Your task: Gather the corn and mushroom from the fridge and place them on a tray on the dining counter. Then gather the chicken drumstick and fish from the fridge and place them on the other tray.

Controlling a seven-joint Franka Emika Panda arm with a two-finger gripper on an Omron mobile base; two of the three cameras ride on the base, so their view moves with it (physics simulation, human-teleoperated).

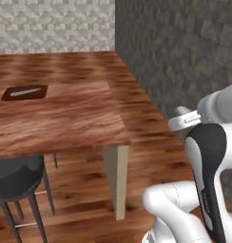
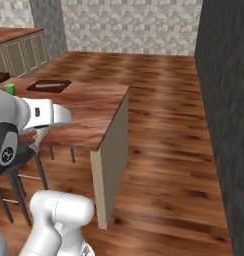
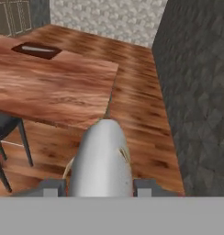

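Note:
In the hand view a silvery grey fish [image 3: 101, 158] pokes forward between the two dark finger tips, and my gripper [image 3: 100, 186] is shut on it. It hangs over the wooden floor, off the near corner of the wooden dining counter [image 3: 54, 92]. A flat dark brown tray [image 3: 36, 49] with a pale elongated item on it lies far back on the counter, well away from the gripper. The same tray [image 1: 25, 92] [image 2: 49, 86] shows in both base views. Corn, mushroom and chicken drumstick are out of view.
A dark stool [image 1: 18, 178] [image 3: 3, 124] stands under the counter's near edge. A small green object [image 2: 10, 89] sits on the counter near the tray. A dark stone wall [image 3: 196, 92] rises on the right, with open wooden floor [image 2: 164, 150] between it and the counter.

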